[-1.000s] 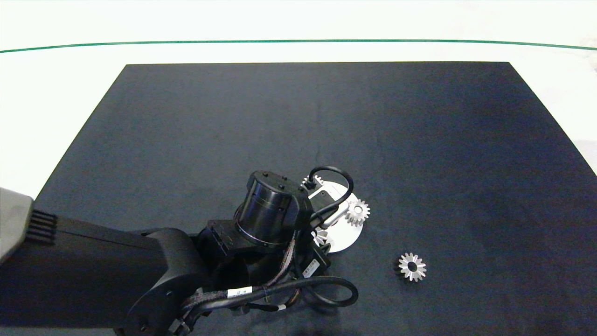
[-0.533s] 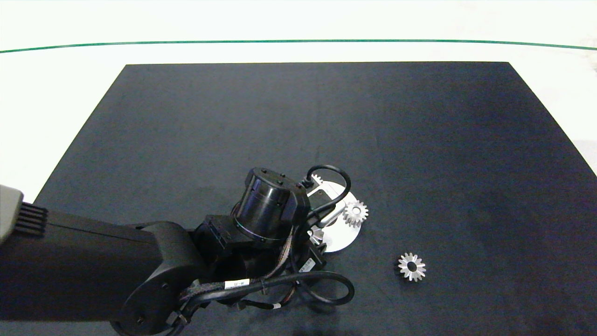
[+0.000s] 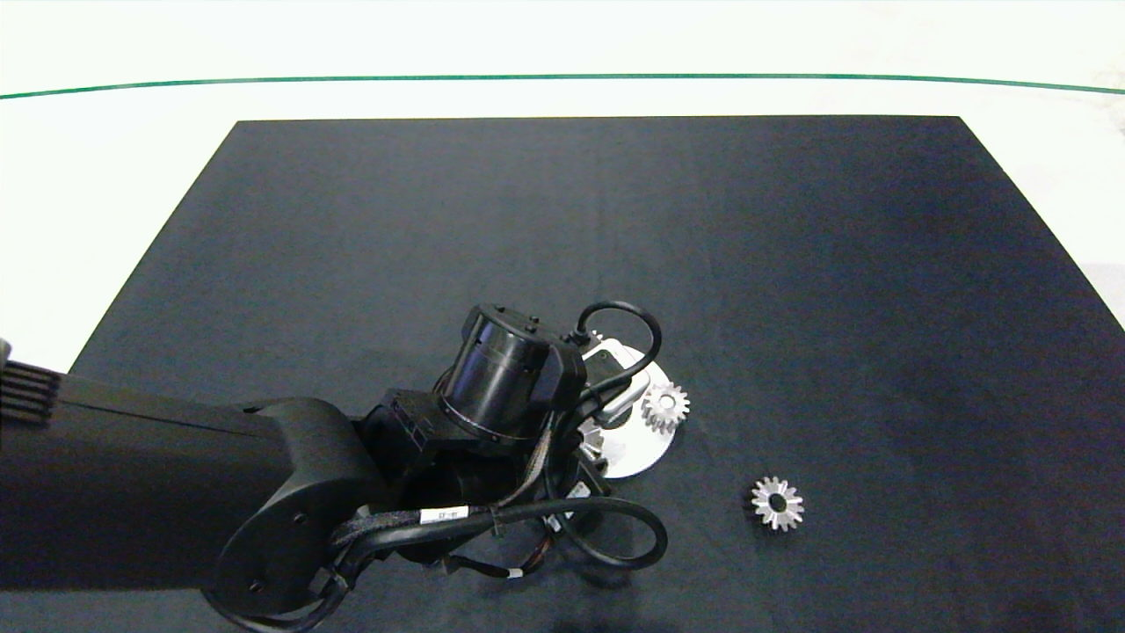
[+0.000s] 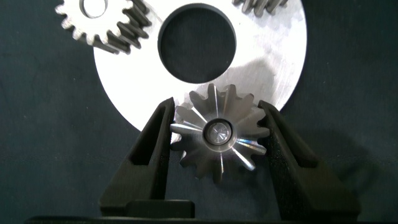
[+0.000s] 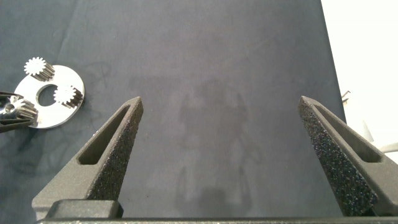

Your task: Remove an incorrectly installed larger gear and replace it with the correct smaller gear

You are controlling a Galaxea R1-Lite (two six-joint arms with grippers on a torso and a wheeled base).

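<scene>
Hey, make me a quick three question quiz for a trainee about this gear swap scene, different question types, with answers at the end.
1. True or false: the left end effector has its fingers on either side of the larger gear.
2. Where does the smaller gear lie? A. on the round plate B. on the dark mat, apart from the plate C. in the right end effector
3. Fill in: the right end effector is ____ and holds nothing.

Key: 1 true; 2 B; 3 open

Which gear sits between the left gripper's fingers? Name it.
The larger gear, with long splayed teeth, at the disc's edge, flanked by the left gripper. The two pinions stand farther back; the smaller gear lies apart on the mat.
</scene>
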